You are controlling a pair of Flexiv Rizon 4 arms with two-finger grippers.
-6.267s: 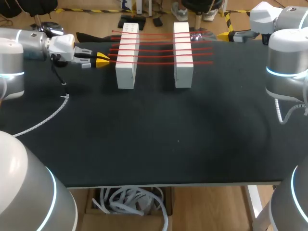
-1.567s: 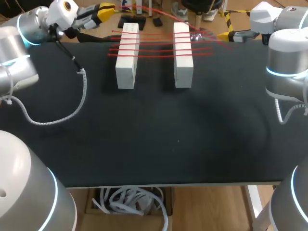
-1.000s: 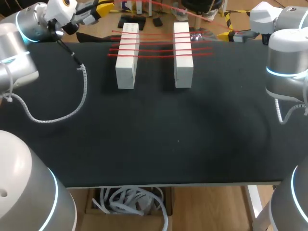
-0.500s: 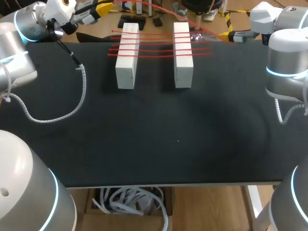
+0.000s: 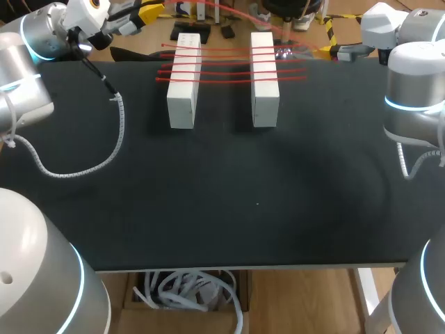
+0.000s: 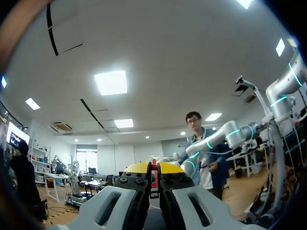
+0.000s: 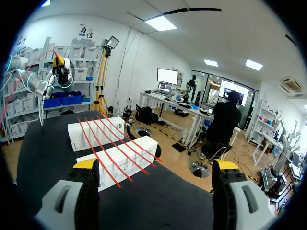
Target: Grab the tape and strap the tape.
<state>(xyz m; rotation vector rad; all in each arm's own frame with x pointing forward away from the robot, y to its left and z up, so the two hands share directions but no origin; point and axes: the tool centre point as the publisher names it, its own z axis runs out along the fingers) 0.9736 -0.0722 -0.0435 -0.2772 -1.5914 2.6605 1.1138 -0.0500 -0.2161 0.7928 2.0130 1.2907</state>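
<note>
Black counter (image 5: pixel 229 209) carries two white blocks (image 5: pixel 182 104), with five red strands (image 5: pixel 222 80) stretched across both (taut, side by side). Left jaws, at the far left corner, pinch a sixth red tape (image 6: pixel 154 168); right jaws hang spread wide, far right

Head cam overhead on table (image 5: pixel 257 202); L wrist ceilingward; R wrist low, same white blocks (image 5: pixel 181 104).

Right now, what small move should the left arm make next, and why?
Probably keep the left gripper up and shift it slightly right, to bring the tape's free end to the open right gripper: the left is shut on a red tape strand held up off the white blocks, not yet gripped by the right.
</note>
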